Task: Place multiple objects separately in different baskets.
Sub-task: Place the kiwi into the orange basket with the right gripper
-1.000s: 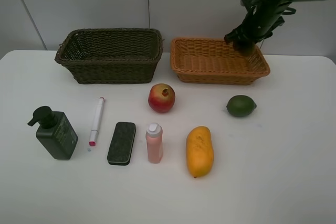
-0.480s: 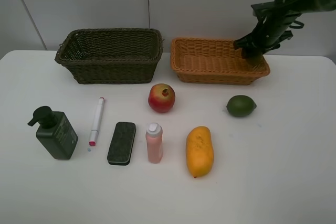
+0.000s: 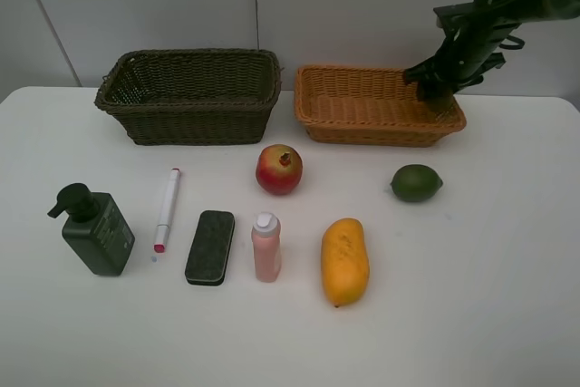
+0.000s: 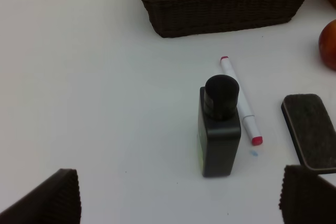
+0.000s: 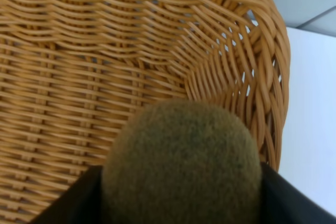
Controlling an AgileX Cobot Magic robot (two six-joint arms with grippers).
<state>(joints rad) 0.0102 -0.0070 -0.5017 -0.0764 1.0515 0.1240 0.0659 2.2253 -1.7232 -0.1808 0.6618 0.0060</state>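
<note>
— Over the right-hand end of the shallow orange-tan woven wicker basket (image 3: pixel 362 126) is where my right gripper (image 3: pixel 428 81) hangs, its dark fingers (image 5: pixel 79 200) closed on either side of the fuzzy brown kiwi (image 5: pixel 181 156).
— Is the fruit down on the weave?
— I cannot tell. The wrist view shows it against the basket's inner corner, no more.
— How does it handle?
— Light and rounded, I judge, with soft flesh under a thin skin. The fuzz gives my pads some bite, so a gentle grip across its middle should do. A hard squeeze would bruise it.
— And your other arm?
— My left gripper (image 4: pixel 181 203) is spread wide and empty above the white table (image 4: pixel 79 77), with the dark green plastic pump bottle (image 4: pixel 219 135) upright just ahead of it. That one I judge stiff and heavier, best taken by the flat sides of its body, not the pump head.
— Any brand or writing?
— None I can read. The bottle shows a faint pale mark on one side, too small to make out, and I see no sticker on the kiwi.
</note>
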